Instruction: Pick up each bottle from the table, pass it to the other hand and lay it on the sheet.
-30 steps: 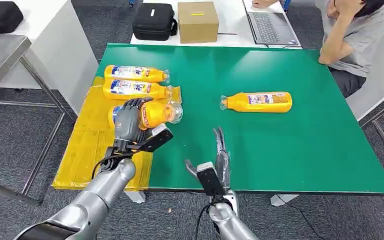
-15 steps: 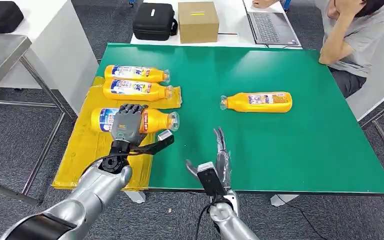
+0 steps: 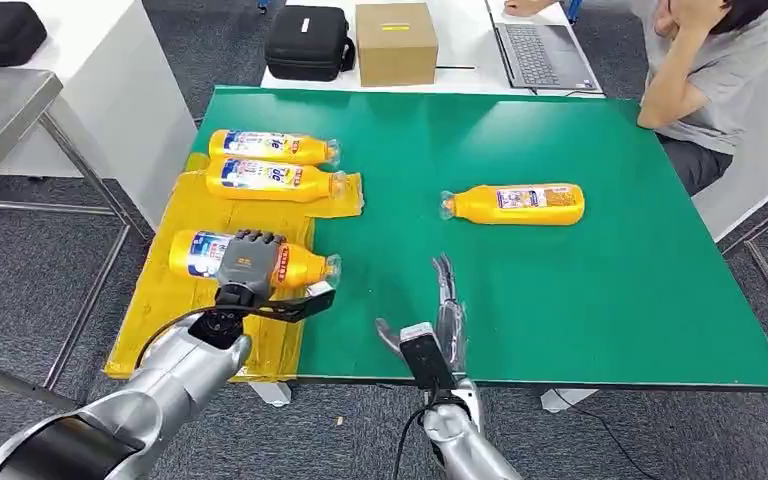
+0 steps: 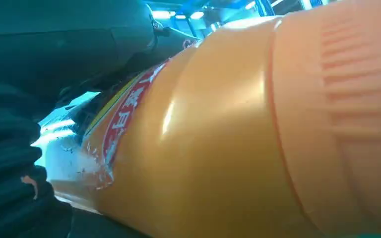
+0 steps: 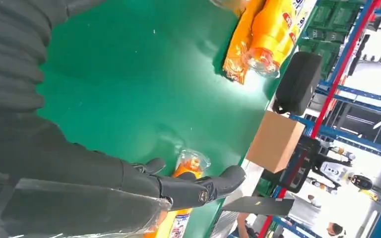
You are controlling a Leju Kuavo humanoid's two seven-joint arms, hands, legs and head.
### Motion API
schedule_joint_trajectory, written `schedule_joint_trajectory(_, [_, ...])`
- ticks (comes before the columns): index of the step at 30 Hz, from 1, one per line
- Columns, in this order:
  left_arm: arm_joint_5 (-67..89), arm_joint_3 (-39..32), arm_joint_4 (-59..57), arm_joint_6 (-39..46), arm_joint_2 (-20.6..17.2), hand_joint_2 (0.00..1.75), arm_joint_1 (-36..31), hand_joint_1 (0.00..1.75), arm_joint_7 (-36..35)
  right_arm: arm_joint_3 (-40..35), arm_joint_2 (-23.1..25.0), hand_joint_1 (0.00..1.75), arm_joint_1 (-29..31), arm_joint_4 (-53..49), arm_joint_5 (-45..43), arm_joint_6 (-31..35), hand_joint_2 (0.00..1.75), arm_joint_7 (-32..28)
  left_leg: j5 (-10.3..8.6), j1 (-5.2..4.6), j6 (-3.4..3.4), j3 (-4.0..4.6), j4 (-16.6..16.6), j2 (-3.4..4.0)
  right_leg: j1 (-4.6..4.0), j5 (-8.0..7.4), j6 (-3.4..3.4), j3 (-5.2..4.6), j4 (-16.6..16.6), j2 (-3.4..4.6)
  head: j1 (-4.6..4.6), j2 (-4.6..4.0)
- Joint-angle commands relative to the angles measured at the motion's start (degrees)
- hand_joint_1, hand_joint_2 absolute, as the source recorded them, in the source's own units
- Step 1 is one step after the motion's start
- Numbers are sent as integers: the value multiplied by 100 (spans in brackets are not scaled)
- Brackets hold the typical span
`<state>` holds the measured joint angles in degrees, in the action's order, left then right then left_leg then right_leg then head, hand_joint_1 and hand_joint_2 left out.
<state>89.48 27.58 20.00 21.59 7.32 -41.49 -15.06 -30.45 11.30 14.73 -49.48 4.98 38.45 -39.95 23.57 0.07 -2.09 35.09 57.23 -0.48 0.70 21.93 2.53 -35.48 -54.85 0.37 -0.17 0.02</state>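
- left hand [image 3: 251, 262] wraps its fingers over the middle of an orange bottle [image 3: 300, 268]; bottle lies on its side, clear cap end pointing toward the green table [image 3: 560, 300], label end toward the table's left edge.
- held bottle sits over the yellow sheet [image 3: 175, 300], near the sheet's front half; contact with the sheet cannot be told from the head view.
- left wrist view: bottle's orange body [image 4: 238, 139] and red-edged label close against the dark fingers [image 4: 10, 163].
- right hand [image 3: 446, 305] holds nothing, fingers straight and apart, thumb out to the side, resting edge-on near the table's front edge.
- two more bottles lie side by side on the far part of the sheet: rear one [image 3: 272, 147], nearer one [image 3: 278, 180], caps pointing right.
- fourth bottle [image 3: 515, 204] lies on bare green table, well apart from both hands, cap pointing left.
- right wrist view: open fingers [image 5: 198, 186] with that fourth bottle's cap [image 5: 191, 163] beyond them.
- behind the table: cardboard box [image 3: 396, 42], black case [image 3: 308, 42], laptop [image 3: 540, 50], seated person [image 3: 710, 70].
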Motion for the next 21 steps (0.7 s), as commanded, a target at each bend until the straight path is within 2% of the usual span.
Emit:
schedule_joint_trajectory(1, [15,258,-392,-107,-134,175,-300,175,25,64,-103,0,186,303,-15,-34,175,-5,10,3,8,-19,1,6,-4,9,-7,18,-1,1,0,0])
schedule_joint_trajectory(10, [15,258,-392,-107,-134,175,-300,175,25,64,-103,0,186,303,-15,-34,175,-5,6,3,6,-10,0,4,-3,5,-6,10,1,0,0,0])
schedule_joint_trajectory(15, [-229,-39,-315,-156,-115,175,-232,175,323,38,-112,0,213,350,-6,-15,175,-5,9,3,7,-16,0,7,-3,8,-7,14,-1,2,0,0])
schedule_joint_trajectory(21, [-267,-80,-333,-208,-106,175,-229,175,422,36,-107,0,232,377,-9,-23,175,-5,9,2,7,-15,1,6,-3,8,-7,15,-2,1,0,-2])
